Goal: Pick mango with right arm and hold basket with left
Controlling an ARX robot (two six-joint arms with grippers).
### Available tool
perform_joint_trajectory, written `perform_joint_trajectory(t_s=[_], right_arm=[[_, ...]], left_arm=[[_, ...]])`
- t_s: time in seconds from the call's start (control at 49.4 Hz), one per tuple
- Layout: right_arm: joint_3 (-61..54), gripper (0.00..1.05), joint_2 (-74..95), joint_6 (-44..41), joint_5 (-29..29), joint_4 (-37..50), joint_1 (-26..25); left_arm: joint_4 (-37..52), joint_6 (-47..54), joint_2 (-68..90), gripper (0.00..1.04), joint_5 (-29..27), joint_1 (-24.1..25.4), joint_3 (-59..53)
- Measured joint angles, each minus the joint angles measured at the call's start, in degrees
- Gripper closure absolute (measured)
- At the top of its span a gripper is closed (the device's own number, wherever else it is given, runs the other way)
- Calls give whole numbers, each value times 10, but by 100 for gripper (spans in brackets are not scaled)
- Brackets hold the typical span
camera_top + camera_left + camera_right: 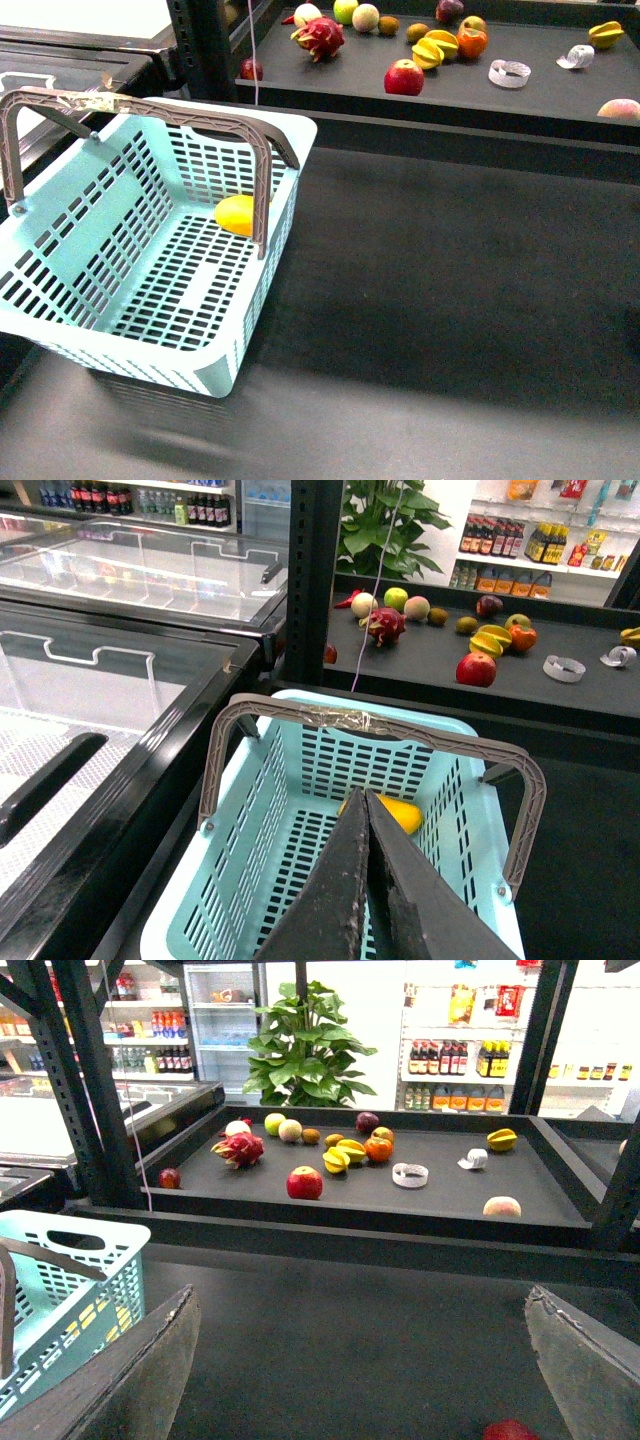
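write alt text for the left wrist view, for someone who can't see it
The left gripper, its two dark fingers pressed together, hangs above a pale turquoise basket with a yellow mango lying inside it. The basket's grey-brown handles stand upright, one wrapped in tape, and behind it a dark shelf carries assorted fruit.

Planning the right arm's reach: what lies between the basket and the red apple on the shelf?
In the front view, between the basket and the red apple lie bare dark tabletop and the shelf's raised front lip; nothing else.
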Motion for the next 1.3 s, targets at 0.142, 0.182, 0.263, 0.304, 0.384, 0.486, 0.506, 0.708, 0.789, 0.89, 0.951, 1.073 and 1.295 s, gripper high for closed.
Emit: perform_joint_trajectory(t_s=[0.142,0.182,0.263,0.304,0.384,0.486,0.506,0.708,0.789,0.89,0.951,1.073,1.295], right_arm=[[0,8,0,0,0,0,0],[0,8,0,0,0,0,0],[0,8,0,0,0,0,0],[0,8,0,0,0,0,0],[0,8,0,0,0,0,0],[0,8,0,0,0,0,0],[0,8,0,0,0,0,0],[0,8,0,0,0,0,0],[0,8,0,0,0,0,0],[0,8,0,0,0,0,0],[0,8,0,0,0,0,0],[0,8,0,0,0,0,0],[0,8,0,0,0,0,0]], left_arm=[[-60,2,-70,103,0,0,-2],[-75,2,-87,103,0,0,-2],[-104,2,-121,103,0,0,-2],[-118,2,-137,103,0,0,-2],[-143,2,-165,103,0,0,-2],[-176,2,-199,103,0,0,-2],[-186,3,-209,103,0,0,-2],[-246,3,-273,103,0,0,-3],[-265,3,-292,103,0,0,-3],[-287,3,-315,103,0,0,-3],[-301,3,-329,103,0,0,-3],[-323,3,-351,103,0,0,-3],[-355,4,-382,103,0,0,-3]])
